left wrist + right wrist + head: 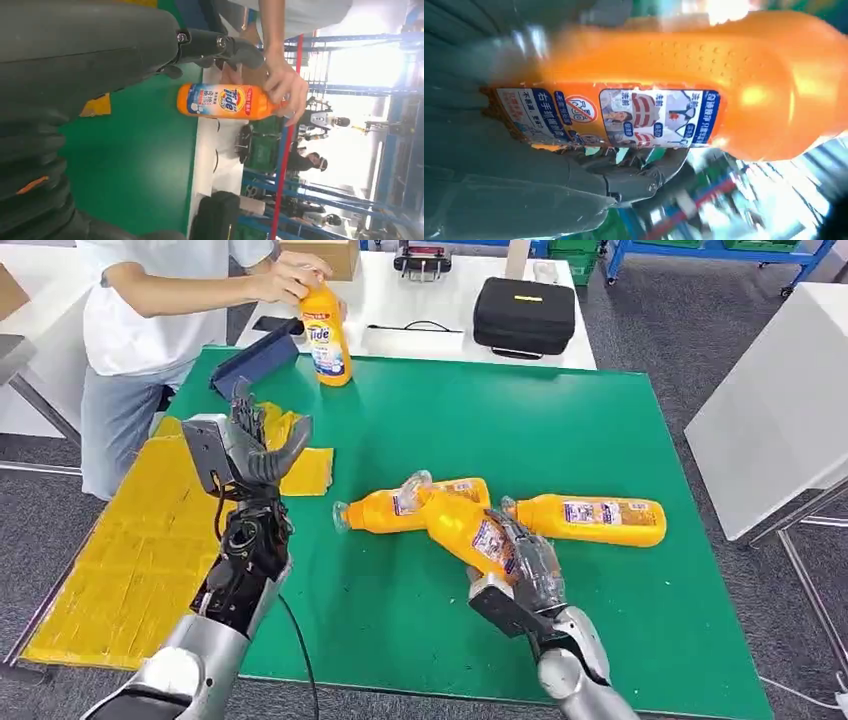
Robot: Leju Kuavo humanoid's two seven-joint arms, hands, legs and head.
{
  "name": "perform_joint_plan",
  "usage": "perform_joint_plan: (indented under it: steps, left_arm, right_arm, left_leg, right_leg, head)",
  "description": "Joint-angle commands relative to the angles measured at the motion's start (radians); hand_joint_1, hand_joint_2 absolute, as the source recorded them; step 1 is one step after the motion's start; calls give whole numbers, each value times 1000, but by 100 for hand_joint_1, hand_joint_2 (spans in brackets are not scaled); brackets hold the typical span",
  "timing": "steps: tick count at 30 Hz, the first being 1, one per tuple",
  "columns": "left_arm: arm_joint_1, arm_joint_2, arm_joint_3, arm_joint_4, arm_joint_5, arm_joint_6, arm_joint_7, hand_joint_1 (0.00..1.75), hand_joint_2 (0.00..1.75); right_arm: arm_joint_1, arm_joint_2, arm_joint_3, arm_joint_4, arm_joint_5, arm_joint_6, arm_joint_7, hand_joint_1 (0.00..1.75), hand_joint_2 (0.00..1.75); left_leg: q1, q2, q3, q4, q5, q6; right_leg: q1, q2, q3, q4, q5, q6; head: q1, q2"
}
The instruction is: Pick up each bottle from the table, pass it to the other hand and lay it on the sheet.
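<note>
1. Right hand grasping an orange bottle, lifting it off the green bench, likely for passing across.
2. Left hand waiting released, fingers apart, beside the yellow sheet.
3. Two more bottles lying by the held bottle.
4. Left wrist view showing a person's hand standing another bottle up; right wrist view showing fingers wrapping the label.

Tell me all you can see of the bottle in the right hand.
The bottle is orange plastic with a pale cap and a printed blue-and-white label. The right hand grips its lower body and holds it tilted, cap up and towards the robot's left. In the head view it overlaps another lying bottle; contact cannot be told.
</note>
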Motion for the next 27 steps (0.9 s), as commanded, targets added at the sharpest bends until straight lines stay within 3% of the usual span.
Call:
perform_joint_plan:
  steps: [1,10,27]
  left_arm:
    - [-65,-22,13,116,-13,-10,1,0,175]
    - [-81,-37,2,152,-27,-15,1,0,175]
    - [-75,-30,-2,145,-22,-10,1,0,175]
  right_arm:
    - [99,96,-156,-275,2,-97,-39,175,175]
    - [58,162,-200,-329,-82,-208,-155,175,175]
    - [-59,163,-177,-205,-173,-208,-199,175,175]
  left_leg:
    - [1,1,2,1,-2,-4]
    - [1,3,0,0,-1,-2]
    - [1,4,0,-1,-1,-2]
  right_leg:
    - [1,0,3,0,-2,-3]
    - [1,1,-1,0,-1,-2]
    - [1,2,0,-1,0,-2]
  head:
    - [0,0]
    - [0,0]
    - [0,0]
